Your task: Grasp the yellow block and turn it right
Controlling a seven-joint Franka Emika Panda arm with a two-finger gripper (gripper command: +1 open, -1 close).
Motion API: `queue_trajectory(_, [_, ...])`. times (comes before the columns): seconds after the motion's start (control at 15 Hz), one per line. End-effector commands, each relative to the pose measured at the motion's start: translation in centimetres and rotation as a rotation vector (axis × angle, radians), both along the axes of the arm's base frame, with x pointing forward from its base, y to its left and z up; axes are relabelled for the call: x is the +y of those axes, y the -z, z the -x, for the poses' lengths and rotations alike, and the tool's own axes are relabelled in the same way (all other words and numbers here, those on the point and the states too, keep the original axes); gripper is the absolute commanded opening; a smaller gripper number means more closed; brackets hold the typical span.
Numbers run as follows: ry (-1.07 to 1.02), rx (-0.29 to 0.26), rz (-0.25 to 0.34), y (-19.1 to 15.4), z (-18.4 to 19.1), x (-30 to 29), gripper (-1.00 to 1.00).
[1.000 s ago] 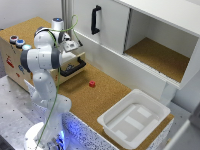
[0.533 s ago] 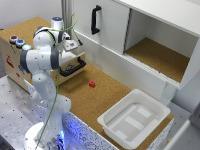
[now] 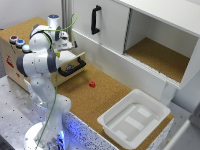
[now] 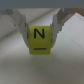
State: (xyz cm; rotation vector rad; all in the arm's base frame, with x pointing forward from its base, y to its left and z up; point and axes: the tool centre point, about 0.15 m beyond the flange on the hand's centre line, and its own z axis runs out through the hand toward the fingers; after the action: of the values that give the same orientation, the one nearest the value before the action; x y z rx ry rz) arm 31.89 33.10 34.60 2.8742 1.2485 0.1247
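In the wrist view the tool grips the yellow block between both fingers, closed on its sides; a black N faces the camera

Light: even, bright, diffuse indoor | Shadows: soft one inside the open white cabinet compartment, faint ones under the white plastic tray | Glow: blue at the robot's round base | Sharpness: exterior view soft, low-detail; wrist view blurred, yellow cube-shaped block readable, background smeared, top edge dark.
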Motion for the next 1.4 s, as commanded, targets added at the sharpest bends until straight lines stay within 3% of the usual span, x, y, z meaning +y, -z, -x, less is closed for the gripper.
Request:
queue_trajectory(0.0, [0.229,-0.011,-0.014,1.3,-2.1,-1.3,-1.0])
queue_trajectory(0.13, [0.332,0.001,-0.064,1.5,-2.7,-2.6,-1.0])
queue_trajectory(0.33, [0.454,-0.005,-0.021,2.4,-3.2,-3.3,-1.0])
queue_trajectory(0.6, [0.647,-0.059,0.026,3.1,-4.7,-2.9,-1.0])
queue_trajectory(0.67, [0.699,-0.06,0.016,3.0,-5.1,-2.6,-1.0])
queue_trajectory(0.8, [0.806,-0.016,-0.062,3.5,-5.1,-2.1,-1.0])
queue_trajectory(0.87, [0.828,-0.008,-0.063,3.5,-5.0,-1.6,-1.0])
queue_trajectory(0.93, [0.84,0.0,-0.053,3.4,-4.7,-1.1,-1.0])
queue_trajectory(1.0, [0.855,-0.015,-0.015,3.1,-4.0,-0.9,-1.0])
queue_trajectory(1.13, [0.946,-0.048,-0.003,2.1,-2.4,-1.5,-1.0])
queue_trajectory(1.2, [0.957,-0.046,-0.024,2.0,-2.5,-1.8,1.0])
queue_trajectory(1.33, [0.951,-0.081,-0.017,0.6,-3.0,-2.4,1.0])
